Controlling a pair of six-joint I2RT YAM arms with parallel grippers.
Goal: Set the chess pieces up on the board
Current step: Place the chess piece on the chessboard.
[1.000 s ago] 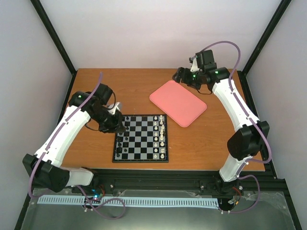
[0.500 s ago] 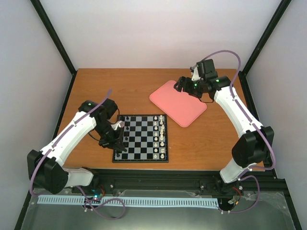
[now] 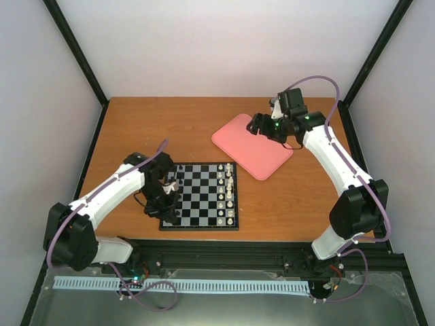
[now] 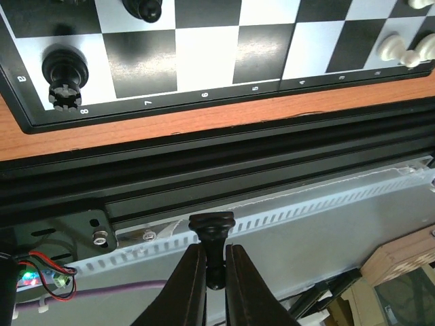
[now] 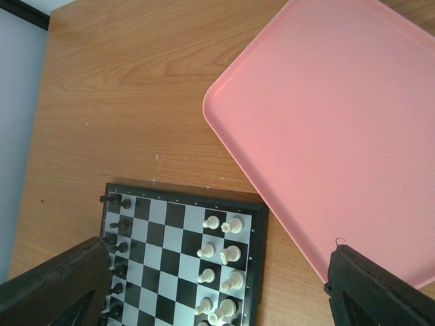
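Pinched a black piece (image 4: 212, 227) in the left hand (image 4: 212, 257), fingers pressed together on its slim stem, wider end sticking out past the tips. Lay with its long axis in line with the fingers. Hung, in the wrist view, against the pale slotted strip and grey floor short of the black rail (image 4: 204, 176), with the board (image 4: 204, 102) farther out along that same line. Showed a rook (image 4: 64, 73) standing on the board's corner square, the dark square just beside it bare, a second piece (image 4: 143, 8) one row in, white pieces (image 4: 401, 47) off toward the other end. Sat, seen from above, at the near-left corner of the board, over or just off the black side; could not tell which square lay under it.

Judged the coming move to turn on this: open squares lying ahead of and below the fingertips, beside the rook, so probably a short carry forward and down, with care not to clip the rook.

Showed the right hand (image 3: 261, 125) spread wide and holding nothing, at the far edge of the tray (image 3: 251, 151), well apart from the board. Made the left arm plainly the nearer one.
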